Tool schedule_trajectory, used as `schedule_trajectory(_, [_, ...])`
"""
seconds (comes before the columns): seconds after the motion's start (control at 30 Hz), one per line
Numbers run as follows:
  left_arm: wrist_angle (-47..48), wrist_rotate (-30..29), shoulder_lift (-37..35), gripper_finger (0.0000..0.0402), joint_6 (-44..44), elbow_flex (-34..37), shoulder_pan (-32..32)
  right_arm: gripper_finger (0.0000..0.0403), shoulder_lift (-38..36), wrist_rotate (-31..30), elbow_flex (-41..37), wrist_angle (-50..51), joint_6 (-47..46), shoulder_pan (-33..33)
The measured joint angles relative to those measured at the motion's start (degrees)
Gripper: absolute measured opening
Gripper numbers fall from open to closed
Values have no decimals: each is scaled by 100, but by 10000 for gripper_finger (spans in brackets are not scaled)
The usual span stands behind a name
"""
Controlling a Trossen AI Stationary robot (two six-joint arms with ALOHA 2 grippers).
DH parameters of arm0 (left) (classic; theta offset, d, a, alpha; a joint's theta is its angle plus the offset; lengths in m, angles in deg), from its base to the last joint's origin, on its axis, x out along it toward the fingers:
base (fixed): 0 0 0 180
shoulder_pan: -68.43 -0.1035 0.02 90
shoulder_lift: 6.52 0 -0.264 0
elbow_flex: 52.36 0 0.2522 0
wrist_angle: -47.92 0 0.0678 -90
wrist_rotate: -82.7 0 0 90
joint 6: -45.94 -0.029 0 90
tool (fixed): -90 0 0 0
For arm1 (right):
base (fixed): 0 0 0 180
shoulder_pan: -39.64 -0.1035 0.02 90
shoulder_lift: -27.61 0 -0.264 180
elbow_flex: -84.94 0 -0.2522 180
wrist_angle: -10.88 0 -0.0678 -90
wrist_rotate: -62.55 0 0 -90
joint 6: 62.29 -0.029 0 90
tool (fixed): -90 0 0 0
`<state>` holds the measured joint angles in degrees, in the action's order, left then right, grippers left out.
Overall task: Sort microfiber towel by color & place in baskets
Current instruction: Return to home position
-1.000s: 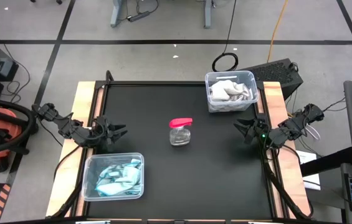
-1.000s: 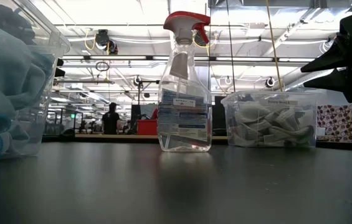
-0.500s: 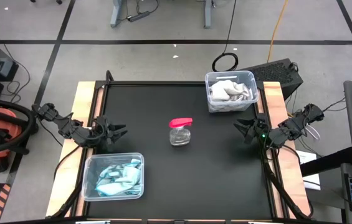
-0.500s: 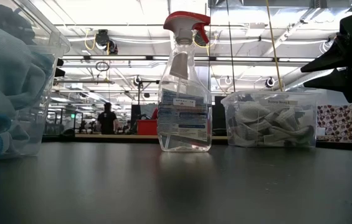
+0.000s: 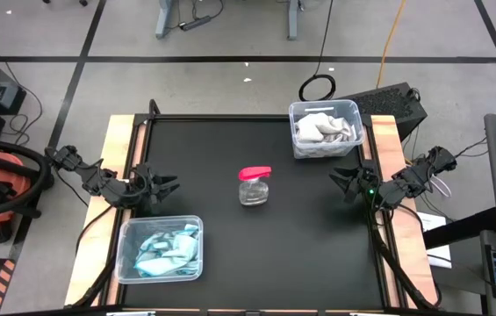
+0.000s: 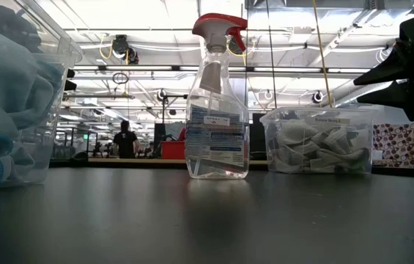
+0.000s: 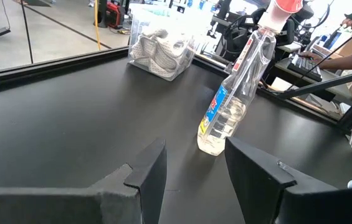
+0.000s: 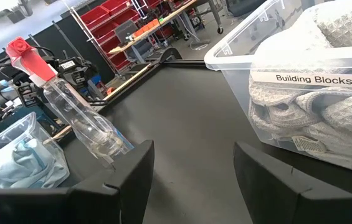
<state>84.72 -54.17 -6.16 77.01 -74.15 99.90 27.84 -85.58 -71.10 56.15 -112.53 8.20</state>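
Your black desk [image 5: 300, 250] shows no loose towel. Nearest, at the near left, one basket [image 5: 122, 250] holds the blue towels [image 5: 164, 248]. Just beyond it the left arm [image 5: 98, 180] sits at the left edge, the left jaws released and empty. The right arm [image 5: 406, 183] mirrors it at the right edge, the right jaws also parted on nothing. The spray bottle [image 5: 255, 187] stands between them. At the far right, the other basket [image 5: 356, 118] holds the gray towels [image 5: 319, 130]. Over the last second nothing on the desk has moved. I'd judge the sort finished and both arms home.
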Motion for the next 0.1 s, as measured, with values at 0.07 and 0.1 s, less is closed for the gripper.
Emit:
schedule_trajectory(0.07, [1, 0, 0, 168, 0, 0, 0, 210, 0, -2, 0, 0, 0, 0])
schedule_trajectory(0.1, [-1, -2, 0, 168, 2, 0, 0, 210, 0, -2, 0, 0, 0, 0])
